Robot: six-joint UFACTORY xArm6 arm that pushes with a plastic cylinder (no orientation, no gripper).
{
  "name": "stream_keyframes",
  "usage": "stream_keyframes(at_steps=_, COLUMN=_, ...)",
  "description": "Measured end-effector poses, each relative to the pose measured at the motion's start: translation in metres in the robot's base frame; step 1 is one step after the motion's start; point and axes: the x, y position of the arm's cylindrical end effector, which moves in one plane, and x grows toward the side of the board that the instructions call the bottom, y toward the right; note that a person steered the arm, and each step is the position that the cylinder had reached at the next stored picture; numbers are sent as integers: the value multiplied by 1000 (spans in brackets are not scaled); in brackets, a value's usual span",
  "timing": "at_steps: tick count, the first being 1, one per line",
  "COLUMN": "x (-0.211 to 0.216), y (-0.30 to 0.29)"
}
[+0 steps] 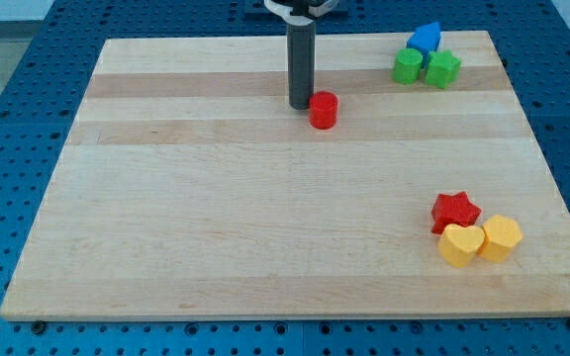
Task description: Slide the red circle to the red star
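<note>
My tip (300, 105) stands on the desk (216, 247) in the upper middle part of the view, touching or almost touching the red circle (324, 110), which is just at its right side. There is no hand on this arm, only the rod, so nothing opens or closes.

The red star (455, 211) lies far away toward the view's bottom right, pressed against a yellow heart (460, 245) and a yellow hexagon (501, 237) below it.

So the circle must travel to the right and down. My tip is now at the left of the circle, only a little higher. I judge a push from here would send it mostly to the right, so the tip should first go more to the upper left of the circle.

Near the top right corner rest a blue block (425, 39) and two green blocks (426, 68), away from the path.
</note>
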Motion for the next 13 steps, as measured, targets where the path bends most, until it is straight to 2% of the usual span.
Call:
stream_keyframes(at_steps=3, x=0, y=37)
stream_keyframes(at_steps=8, x=103, y=88)
stream_keyframes(at_steps=11, x=132, y=129)
stream_keyframes(at_steps=13, x=139, y=135)
